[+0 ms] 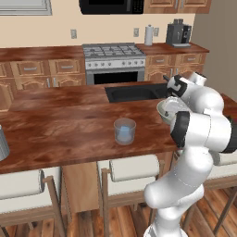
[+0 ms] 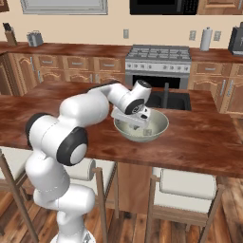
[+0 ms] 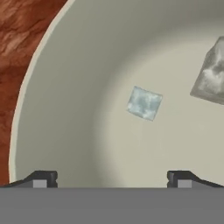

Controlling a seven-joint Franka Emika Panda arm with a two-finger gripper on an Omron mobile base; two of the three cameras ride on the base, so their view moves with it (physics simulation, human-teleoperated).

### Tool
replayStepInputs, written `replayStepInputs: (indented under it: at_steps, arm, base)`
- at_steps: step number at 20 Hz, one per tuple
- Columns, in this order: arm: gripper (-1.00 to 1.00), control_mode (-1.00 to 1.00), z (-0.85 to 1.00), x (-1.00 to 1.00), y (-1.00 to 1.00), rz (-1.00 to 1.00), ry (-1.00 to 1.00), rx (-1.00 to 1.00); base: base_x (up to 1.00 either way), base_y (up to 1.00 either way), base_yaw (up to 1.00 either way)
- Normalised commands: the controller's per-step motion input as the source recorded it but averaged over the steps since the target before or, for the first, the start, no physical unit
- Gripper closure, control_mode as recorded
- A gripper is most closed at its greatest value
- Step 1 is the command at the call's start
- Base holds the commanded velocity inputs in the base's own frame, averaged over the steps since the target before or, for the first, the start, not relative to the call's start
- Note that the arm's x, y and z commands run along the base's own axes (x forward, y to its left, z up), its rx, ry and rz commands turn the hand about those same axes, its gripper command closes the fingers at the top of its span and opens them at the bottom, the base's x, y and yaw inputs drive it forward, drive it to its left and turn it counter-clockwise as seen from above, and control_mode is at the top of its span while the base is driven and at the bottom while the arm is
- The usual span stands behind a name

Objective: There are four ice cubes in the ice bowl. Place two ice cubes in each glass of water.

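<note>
The ice bowl (image 2: 163,126) stands on the wooden island counter in front of the sink, and my arm partly covers it in the left base view (image 1: 161,110). My gripper (image 2: 135,124) reaches down into it, open, with nothing between its fingertips (image 3: 42,179). In the hand view one pale blue ice cube (image 3: 144,103) lies on the bowl's floor (image 3: 65,109) ahead of the fingers. A second, greyer ice cube (image 3: 211,75) lies at the right edge. The short blue-tinted glass of water (image 1: 124,131) stands left of the bowl. The grey ribbed glass (image 1: 2,143) is at the far left edge.
A dark sink (image 1: 134,92) is set into the counter just behind the bowl. Stools with white seats (image 1: 132,167) stand under the counter's near edge. A stove (image 1: 113,58) and wooden cabinets line the back wall.
</note>
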Motion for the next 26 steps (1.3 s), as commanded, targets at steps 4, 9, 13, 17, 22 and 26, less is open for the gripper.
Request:
replayStepInputs:
  at_steps: [4,9,13,17,22,26]
  arm:
    - [-1.0,-1.0,-0.12,0.25,-0.12,0.01,-0.02,0.0]
    - [-1.0,-1.0,-0.12,0.23,-0.16,0.0,0.0,0.0]
    - [-1.0,-1.0,-0.16,0.11,0.0,0.0,-0.01,0.0]
    - [-1.0,-1.0,-0.08,0.15,0.0,0.0,-0.02,0.0]
    - [-1.0,-1.0,-0.01,0.22,0.0,-0.05,-0.01,0.0]
    - [-1.0,-1.0,-0.02,0.09,0.0,-0.12,0.0,0.0]
  base:
    - [0.0,0.0,0.0]
    - [0.0,0.0,0.0]
    - [0.0,0.0,0.0]
    - [0.0,0.0,0.0]
    - [0.0,0.0,0.0]
    - [0.0,0.0,0.0]
